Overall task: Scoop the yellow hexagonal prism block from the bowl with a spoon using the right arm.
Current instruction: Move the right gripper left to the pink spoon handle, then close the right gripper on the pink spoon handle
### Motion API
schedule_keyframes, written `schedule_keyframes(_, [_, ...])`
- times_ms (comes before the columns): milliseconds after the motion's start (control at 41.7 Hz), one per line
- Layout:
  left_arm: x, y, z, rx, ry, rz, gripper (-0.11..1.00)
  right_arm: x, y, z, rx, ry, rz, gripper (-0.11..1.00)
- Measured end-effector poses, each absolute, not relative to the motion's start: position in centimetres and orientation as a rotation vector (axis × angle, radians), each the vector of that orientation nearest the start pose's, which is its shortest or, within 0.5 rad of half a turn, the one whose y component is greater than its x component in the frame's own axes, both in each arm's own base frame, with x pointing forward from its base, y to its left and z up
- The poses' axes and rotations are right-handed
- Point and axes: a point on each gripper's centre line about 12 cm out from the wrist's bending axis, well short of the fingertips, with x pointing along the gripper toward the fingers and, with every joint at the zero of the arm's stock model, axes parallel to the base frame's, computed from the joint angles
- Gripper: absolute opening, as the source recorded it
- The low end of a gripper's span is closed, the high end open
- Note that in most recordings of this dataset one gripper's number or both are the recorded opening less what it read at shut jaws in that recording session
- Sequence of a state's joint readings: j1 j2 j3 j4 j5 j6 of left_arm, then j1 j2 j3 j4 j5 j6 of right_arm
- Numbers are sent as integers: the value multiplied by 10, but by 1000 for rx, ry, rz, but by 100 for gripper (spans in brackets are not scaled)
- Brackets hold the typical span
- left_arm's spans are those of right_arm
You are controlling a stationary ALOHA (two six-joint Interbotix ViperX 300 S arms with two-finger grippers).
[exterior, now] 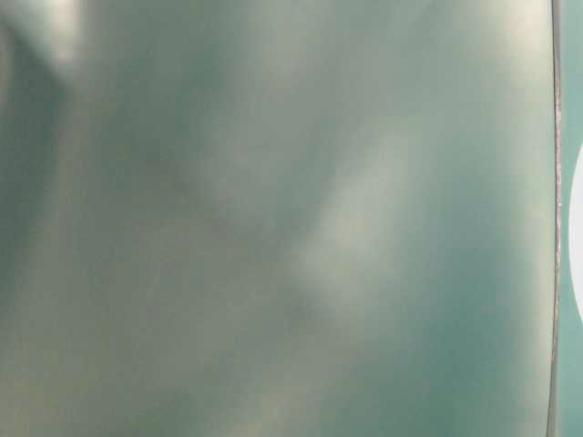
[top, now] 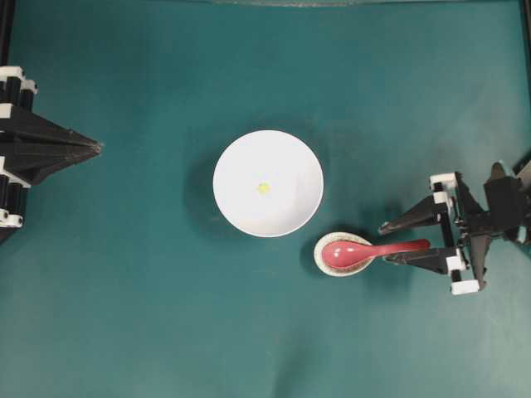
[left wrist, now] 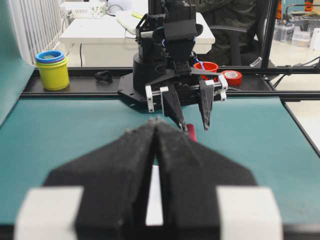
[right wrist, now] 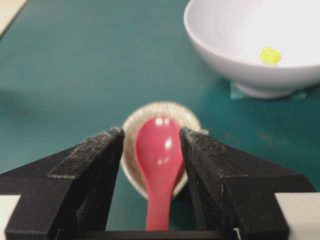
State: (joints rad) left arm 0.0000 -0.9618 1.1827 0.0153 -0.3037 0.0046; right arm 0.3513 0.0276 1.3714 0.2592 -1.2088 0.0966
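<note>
A: where's the block (top: 263,188) right now?

B: sitting near the middle of the bowl (top: 236,207), mid-bench. The spoon (top: 365,252) is just right of the bowl and a bit nearer, scoop resting in a small speckled dish (top: 320,259), handle pointing right.

A: and the arms?

B: right gripper (top: 397,241) has its jaws spread wide, one either side of the handle, gripping nothing. Left gripper (top: 98,148) is parked at the far left edge, jaws pressed together, empty.
</note>
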Motion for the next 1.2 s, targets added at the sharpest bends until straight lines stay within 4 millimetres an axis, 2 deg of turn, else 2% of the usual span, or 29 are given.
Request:
schedule_keyframes(575, [199, 0, 289, 21, -61, -1, 1, 228, 55, 77, 137, 318, 72, 55])
schedule_keyframes(1031, [199, 1, 289, 21, -60, 4, 1, 229, 57, 70, 134, 364, 70, 55])
schedule_keyframes(1199, [199, 1, 289, 20, -60, 4, 1, 228, 57, 70, 133, 366, 71, 49])
